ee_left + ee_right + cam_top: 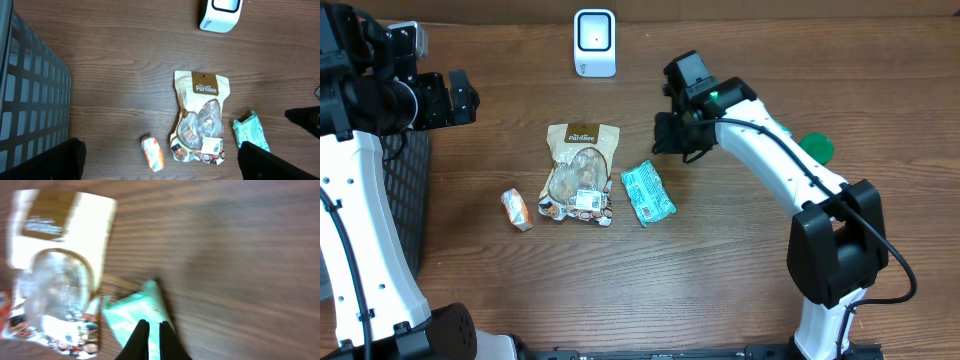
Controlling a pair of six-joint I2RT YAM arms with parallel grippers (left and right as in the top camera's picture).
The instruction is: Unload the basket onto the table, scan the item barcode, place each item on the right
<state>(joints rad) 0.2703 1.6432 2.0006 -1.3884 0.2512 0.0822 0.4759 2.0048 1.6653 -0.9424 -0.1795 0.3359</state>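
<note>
I find open tabletop (700, 290) across the lower middle and lower right of the overhead frame, and again between the scanner (594, 42) at top centre and the snack pouch (582, 172). At centre, the pouch, teal packet (647, 193) and orange packet (516, 210) sit close together, leaving only narrow gaps. The black basket (417, 205) blocks the left edge.

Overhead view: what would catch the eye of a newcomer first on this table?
A tan snack pouch with a clear window lies in the middle of the wooden table, with a teal packet on its right and a small orange packet on its left. The right gripper is shut, close by the teal packet. A white scanner stands at the far edge.
</note>
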